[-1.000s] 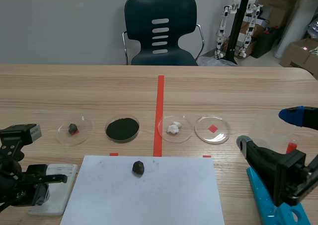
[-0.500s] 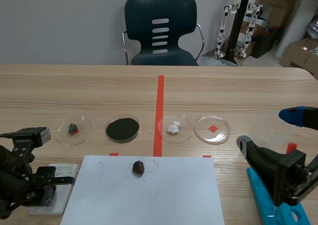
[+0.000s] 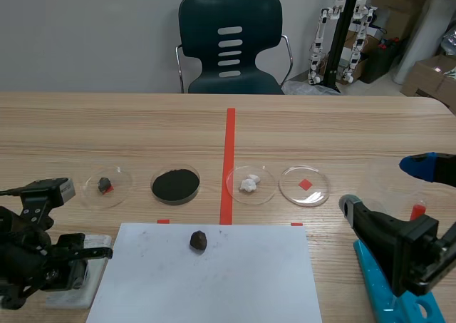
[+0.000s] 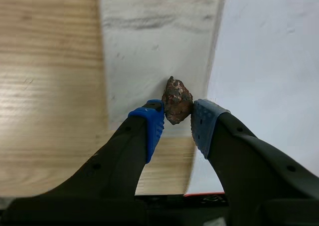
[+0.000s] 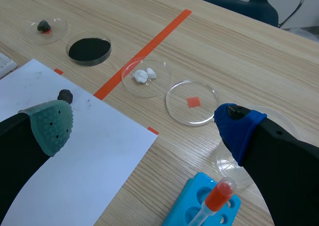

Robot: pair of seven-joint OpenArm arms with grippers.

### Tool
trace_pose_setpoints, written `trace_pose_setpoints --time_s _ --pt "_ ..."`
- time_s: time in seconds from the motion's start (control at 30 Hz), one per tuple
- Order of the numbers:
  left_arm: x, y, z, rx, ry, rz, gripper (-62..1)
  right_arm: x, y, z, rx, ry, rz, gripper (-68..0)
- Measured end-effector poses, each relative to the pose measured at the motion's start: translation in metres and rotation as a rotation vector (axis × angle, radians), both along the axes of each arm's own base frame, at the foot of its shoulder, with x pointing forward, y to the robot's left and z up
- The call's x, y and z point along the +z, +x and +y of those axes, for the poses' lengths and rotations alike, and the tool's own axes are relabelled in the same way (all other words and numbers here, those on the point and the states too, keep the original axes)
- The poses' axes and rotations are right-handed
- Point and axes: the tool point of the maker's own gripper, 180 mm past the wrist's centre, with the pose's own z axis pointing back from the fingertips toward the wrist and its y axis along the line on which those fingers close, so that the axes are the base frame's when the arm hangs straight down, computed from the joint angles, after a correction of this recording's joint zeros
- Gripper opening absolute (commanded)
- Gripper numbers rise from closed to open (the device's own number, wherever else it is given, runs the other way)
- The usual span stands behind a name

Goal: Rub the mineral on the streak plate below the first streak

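My left gripper (image 4: 176, 115) is shut on a small brown mineral (image 4: 177, 100), held with its tip against the white streak plate (image 4: 149, 51). A faint grey streak (image 4: 149, 21) crosses the plate ahead of the mineral. In the scene view the left gripper (image 3: 84, 254) hangs over the streak plate (image 3: 65, 295) at the table's front left, next to the white paper (image 3: 206, 277). My right gripper (image 5: 149, 118) is open above the paper's right edge, and in the scene view sits low at the right (image 3: 399, 244).
A dark rock (image 3: 198, 240) lies on the paper. Behind it stand a dish with a small rock (image 3: 107, 186), a dish of black powder (image 3: 175, 185), a dish with white lumps (image 3: 249, 184) and an empty dish (image 3: 305, 185). A blue rack (image 3: 385, 294) holds a tube (image 5: 214, 198).
The left arm has shifted right over the streak plate, carrying the mineral. The right arm has not moved.
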Motion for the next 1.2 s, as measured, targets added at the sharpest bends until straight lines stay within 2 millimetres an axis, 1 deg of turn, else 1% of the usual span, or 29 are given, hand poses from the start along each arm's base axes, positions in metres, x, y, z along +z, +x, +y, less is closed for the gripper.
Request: trace_pose_setpoints --time_s 0.07,0.13,0.27,0.37,0.57,0.63,0.73,0.8,0.83,0.93,1.0,1.1,1.2 --pt "0.001 0.000 -0.009 -0.012 -0.044 -0.001 -47.9 0.000 0.000 0.000 0.000 0.000 0.000 -8.4" --pt "0.001 0.000 -0.014 -0.012 -0.068 -0.005 -47.9 0.000 0.000 0.000 0.000 0.000 0.000 -8.4" --pt "0.001 0.002 -0.013 -0.014 -0.062 -0.018 -47.9 0.000 0.000 0.000 0.000 0.000 0.000 -8.4" --pt "-0.001 0.000 0.000 -0.022 0.016 -0.004 -47.9 0.000 0.000 0.000 0.000 0.000 0.000 -8.4" --pt "-0.001 -0.004 0.040 0.011 0.233 0.021 -47.9 0.000 0.000 0.000 0.000 0.000 0.000 -8.4" --pt "0.000 -0.004 0.045 0.019 0.263 0.019 -47.9 0.000 0.000 0.000 0.000 0.000 0.000 -8.4" --pt "0.000 -0.003 0.043 0.015 0.256 0.012 -47.9 0.000 0.000 0.000 0.000 0.000 0.000 -8.4" --pt "-0.002 -0.003 0.037 0.006 0.238 0.013 -47.9 0.000 0.000 0.000 0.000 0.000 0.000 -8.4" --pt "-0.002 -0.002 0.033 0.001 0.215 0.005 -47.9 0.000 0.000 0.000 0.000 0.000 0.000 -8.4" --pt "-0.003 0.002 0.007 -0.049 0.098 -0.026 -47.9 0.000 0.000 0.000 0.000 0.000 0.000 -8.4" --pt "-0.003 0.003 -0.003 -0.061 0.071 -0.038 -47.9 0.000 0.000 0.000 0.000 0.000 0.000 -8.4" --pt "-0.003 0.005 -0.009 -0.061 0.039 -0.053 -47.9 0.000 0.000 0.000 0.000 0.000 0.000 -8.4" --pt "-0.003 0.003 -0.004 -0.061 0.066 -0.042 -47.9 0.000 0.000 0.000 0.000 0.000 0.000 -8.4"
